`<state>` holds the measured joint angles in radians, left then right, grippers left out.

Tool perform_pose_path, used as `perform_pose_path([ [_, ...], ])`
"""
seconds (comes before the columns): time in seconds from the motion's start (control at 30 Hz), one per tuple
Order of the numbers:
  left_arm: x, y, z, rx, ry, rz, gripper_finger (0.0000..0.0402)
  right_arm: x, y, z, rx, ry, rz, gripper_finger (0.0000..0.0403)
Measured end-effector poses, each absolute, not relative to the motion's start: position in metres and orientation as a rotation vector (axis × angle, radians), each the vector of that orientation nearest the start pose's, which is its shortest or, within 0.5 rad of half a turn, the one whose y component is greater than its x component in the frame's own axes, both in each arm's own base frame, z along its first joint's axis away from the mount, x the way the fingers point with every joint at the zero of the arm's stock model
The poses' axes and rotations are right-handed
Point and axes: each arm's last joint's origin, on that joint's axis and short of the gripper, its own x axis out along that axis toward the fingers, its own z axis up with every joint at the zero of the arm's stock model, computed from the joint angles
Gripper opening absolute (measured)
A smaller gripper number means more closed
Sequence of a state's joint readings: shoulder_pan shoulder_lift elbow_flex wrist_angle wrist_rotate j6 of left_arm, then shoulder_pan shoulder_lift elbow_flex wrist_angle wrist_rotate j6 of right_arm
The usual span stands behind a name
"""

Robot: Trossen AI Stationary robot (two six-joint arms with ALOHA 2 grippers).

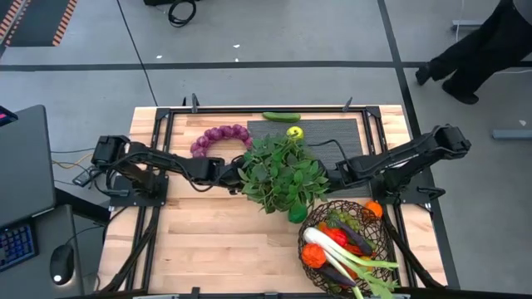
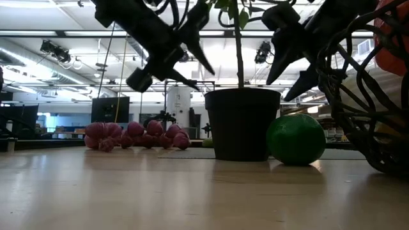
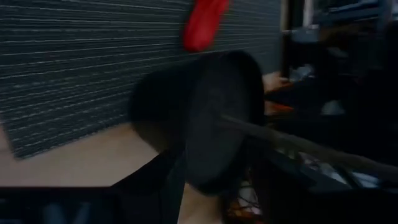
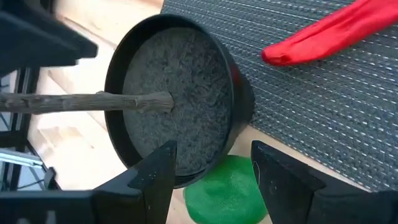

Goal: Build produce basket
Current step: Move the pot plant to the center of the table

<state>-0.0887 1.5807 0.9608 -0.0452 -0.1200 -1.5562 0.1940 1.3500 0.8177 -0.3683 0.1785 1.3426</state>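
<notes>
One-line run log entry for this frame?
left gripper: jaws open, at potted plant | right gripper: jaws open over lime beside pot | basket: part filled | red onions, cucumber on table

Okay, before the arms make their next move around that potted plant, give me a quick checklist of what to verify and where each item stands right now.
1. Right gripper open, nothing between its fingers: ok.
2. Right gripper lined up over the lime beside the pot: ok, though the pot rim sits very close.
3. Left gripper state: part open; it hangs above the table beside the plant's stem.
4. Both arms crowd the plant from opposite sides: not ok, knock risk.
5. Basket has room for more: ok, but already well filled.
6. Produce still outside: red onions, cucumber, chili on the mat: not ok.
</notes>
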Motion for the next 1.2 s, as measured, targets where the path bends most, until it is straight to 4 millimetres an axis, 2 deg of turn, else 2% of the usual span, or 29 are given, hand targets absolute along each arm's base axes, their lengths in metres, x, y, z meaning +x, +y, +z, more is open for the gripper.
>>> perform_pose_path([
  [0.13, 0.334, -0.028, 0.202, -1.415, 0.528, 0.562, 0.0172, 0.263, 0.047, 0.209, 1.063, 0.754, -0.549, 0.0207],
  [0.37, 0.339, -0.028, 0.196, -1.423, 0.514, 0.563, 0.0172, 0.265, 0.046, 0.206, 1.044, 0.768, -0.548, 0.0188],
  [0.83, 0.351, -0.026, 0.18, -1.398, 0.489, 0.555, 0.0167, 0.272, 0.04, 0.195, 1.041, 0.797, -0.562, 0.0123],
  [0.97, 0.351, -0.024, 0.181, -1.39, 0.479, 0.565, 0.0139, 0.273, 0.037, 0.196, 1.047, 0.788, -0.571, 0.0087],
  [1.2, 0.352, -0.021, 0.182, -1.405, 0.463, 0.545, 0.006, 0.272, 0.03, 0.195, 1.056, 0.77, -0.613, 0.002],
])
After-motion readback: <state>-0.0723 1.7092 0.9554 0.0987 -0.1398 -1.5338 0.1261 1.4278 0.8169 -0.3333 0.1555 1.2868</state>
